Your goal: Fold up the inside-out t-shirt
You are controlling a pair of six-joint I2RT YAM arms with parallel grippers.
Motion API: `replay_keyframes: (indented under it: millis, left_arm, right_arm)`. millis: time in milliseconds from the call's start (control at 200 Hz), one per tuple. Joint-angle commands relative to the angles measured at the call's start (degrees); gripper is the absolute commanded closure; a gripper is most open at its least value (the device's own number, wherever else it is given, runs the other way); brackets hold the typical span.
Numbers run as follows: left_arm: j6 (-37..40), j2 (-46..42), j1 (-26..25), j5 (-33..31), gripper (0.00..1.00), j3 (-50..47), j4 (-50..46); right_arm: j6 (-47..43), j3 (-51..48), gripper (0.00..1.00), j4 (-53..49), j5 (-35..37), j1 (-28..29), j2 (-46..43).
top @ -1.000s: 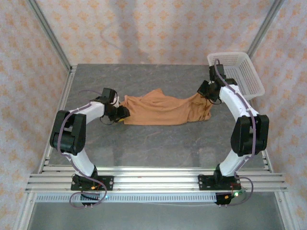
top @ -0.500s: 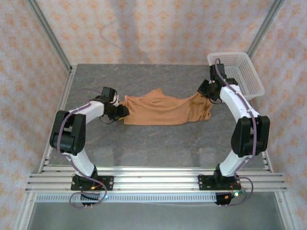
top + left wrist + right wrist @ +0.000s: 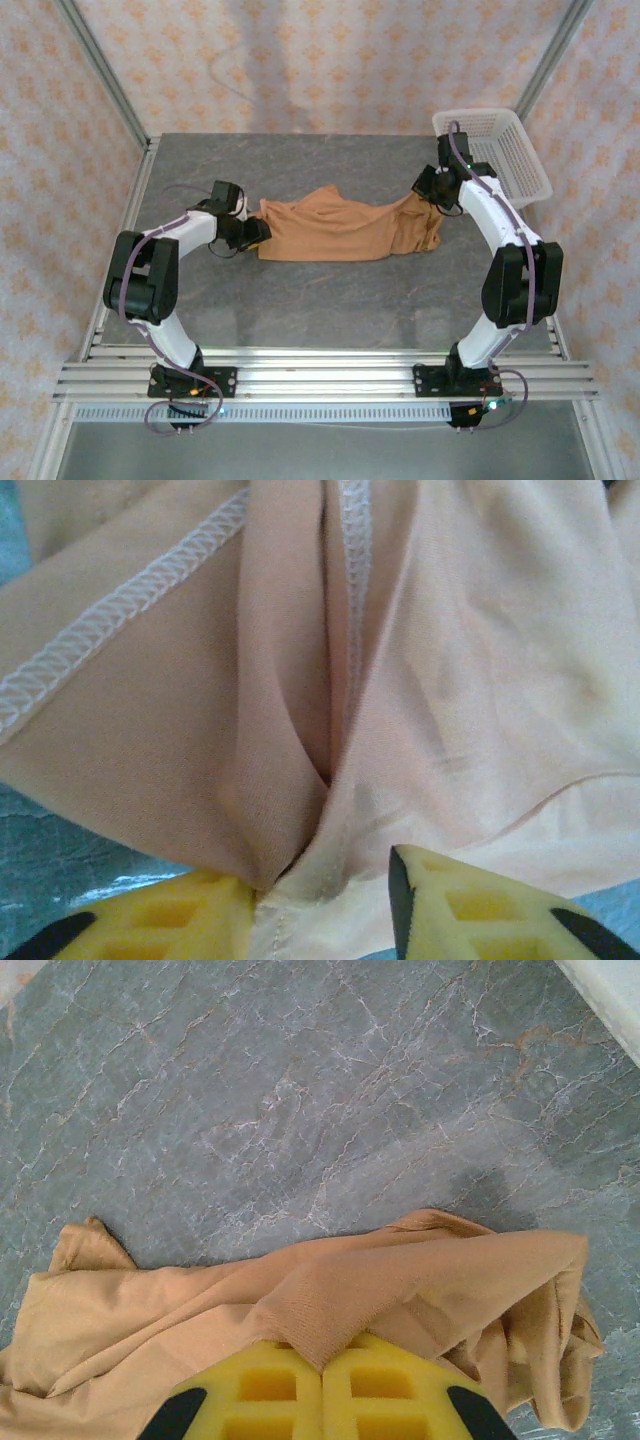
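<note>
— From above, where's the shirt?

— The inside-out t-shirt [image 3: 340,228] lies stretched crosswise around the middle of the table [image 3: 330,300], a bit nearer the far edge. My left gripper [image 3: 258,232] is at its left end. My right gripper [image 3: 425,198] is at its right end, near the white basket [image 3: 505,150] on the far right corner.

— And your left wrist camera?

— My yellow fingers [image 3: 470,910] stand partly apart, with a bunched fold of cloth and a stitched seam running in between them. Whether they pinch it, I can't tell.

— Right wrist?

— There my fingertips [image 3: 390,1385] are pressed together, with a thick edge of the shirt nipped at them. The rest spreads to both sides over the grey tabletop.
</note>
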Motion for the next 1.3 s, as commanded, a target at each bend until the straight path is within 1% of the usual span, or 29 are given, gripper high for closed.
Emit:
replay_keyframes:
  millis: [0, 85, 315, 495, 580, 791, 956, 1036, 1146, 1296]
  left_arm:
    - [0.25, -2.10, 0.46, 0.62, 0.49, -1.27, -0.01]
    - [0.10, -2.00, 0.46, 0.62, 0.49, -2.45, 0.94]
    - [-1.74, -2.05, 0.44, 2.11, 0.59, -5.58, 4.58]
    - [-1.78, -3.07, 0.37, 1.26, 0.72, -5.31, 4.06]
    - [-1.42, -3.15, 0.37, 0.51, 0.76, -4.55, 3.33]
    - [-0.56, -2.96, 0.39, -1.15, 0.78, -2.92, 1.37]
    - [0.33, -2.76, 0.37, -2.72, 0.74, -1.67, 0.05]
    - [0.20, -2.17, 0.42, -2.42, 0.75, -1.12, 0.07]
    - [-0.04, -1.88, 0.43, -1.87, 0.84, -0.95, 0.46]
    - [-0.10, -2.87, 0.42, -1.76, 1.00, -0.91, 0.01]
  right_arm:
    - [-0.48, 1.81, 1.00, 0.27, 0.26, -0.40, -1.52]
    - [-0.48, 1.85, 1.00, 0.23, 0.26, -0.34, -1.52]
    - [-0.50, 2.00, 1.00, 0.21, 0.19, -0.30, -1.52]
    - [-0.31, 1.81, 1.00, 0.54, -0.35, -0.31, -1.30]
    - [-0.28, 1.69, 1.00, 0.53, -0.37, -0.30, -1.42]
    - [-0.48, 1.65, 1.00, 0.40, -0.45, -0.30, -1.65]
    - [-0.49, 1.87, 1.00, 0.31, -0.92, -0.34, -1.74]
    - [-0.49, 1.96, 1.00, 0.30, -1.06, -0.29, -1.79]
    - [-0.56, 2.01, 1.00, 0.22, -1.14, -0.37, -1.91]
    - [-0.52, 1.98, 1.00, 0.23, -1.30, -0.34, -1.96]
